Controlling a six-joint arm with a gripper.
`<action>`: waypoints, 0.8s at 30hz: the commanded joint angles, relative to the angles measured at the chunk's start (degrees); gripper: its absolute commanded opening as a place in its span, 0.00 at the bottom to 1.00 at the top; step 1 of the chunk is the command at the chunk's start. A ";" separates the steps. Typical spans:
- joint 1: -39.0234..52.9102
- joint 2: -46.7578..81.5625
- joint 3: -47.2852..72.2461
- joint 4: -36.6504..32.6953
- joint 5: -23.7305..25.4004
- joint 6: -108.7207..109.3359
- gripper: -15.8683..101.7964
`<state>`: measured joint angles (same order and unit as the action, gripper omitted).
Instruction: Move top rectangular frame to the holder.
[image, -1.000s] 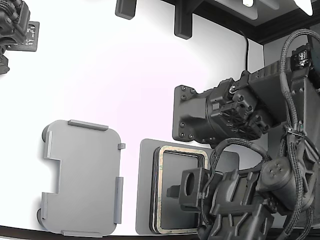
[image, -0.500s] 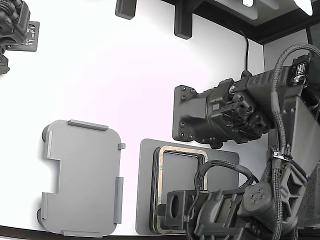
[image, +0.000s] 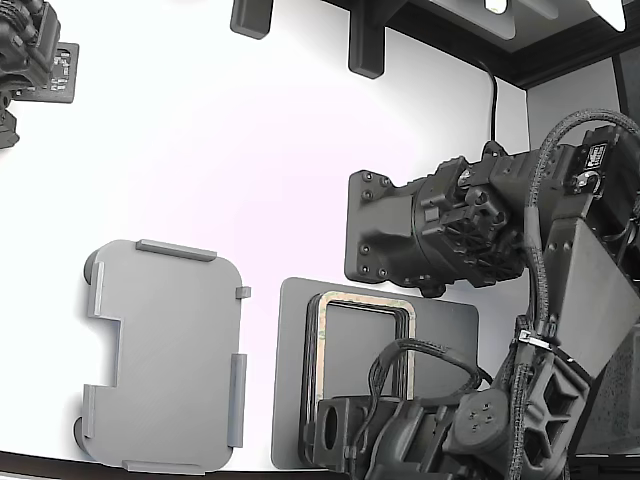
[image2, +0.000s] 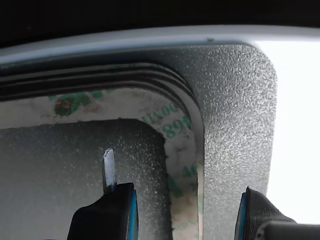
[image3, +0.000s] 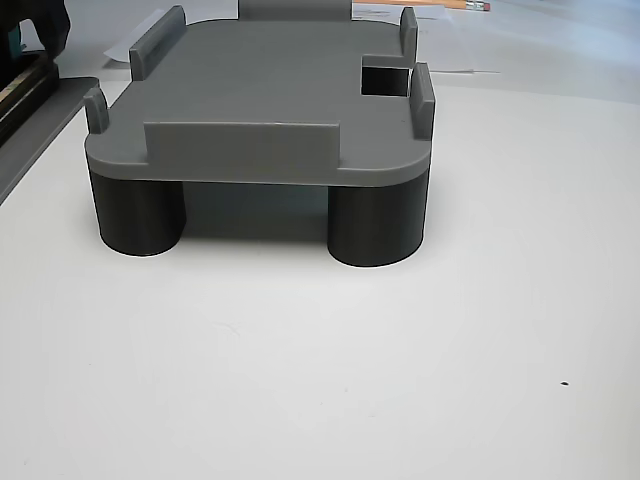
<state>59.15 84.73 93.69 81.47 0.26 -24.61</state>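
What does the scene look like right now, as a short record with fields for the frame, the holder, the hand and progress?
frame: top rectangular frame lies on a stack on the dark grey plate
holder: holder empty, on the exterior view's left, apart from the plate; stands on dark round legs
hand: hand open, fingers straddling one side of the frame
progress: frame not yet lifted

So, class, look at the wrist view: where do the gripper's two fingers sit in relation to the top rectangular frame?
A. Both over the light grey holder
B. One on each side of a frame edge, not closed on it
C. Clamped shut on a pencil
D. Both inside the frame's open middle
B: in the wrist view the open gripper straddles one side of the top rectangular frame, with one finger over the open middle and the other outside it, over the dark plate.
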 joint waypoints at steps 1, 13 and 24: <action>-0.44 0.79 -1.93 0.53 0.44 -0.35 0.82; -0.35 2.02 0.00 0.62 2.37 -1.85 0.77; -0.09 2.81 1.14 -0.35 2.72 -1.67 0.74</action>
<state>59.50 85.69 95.80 81.56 2.90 -26.28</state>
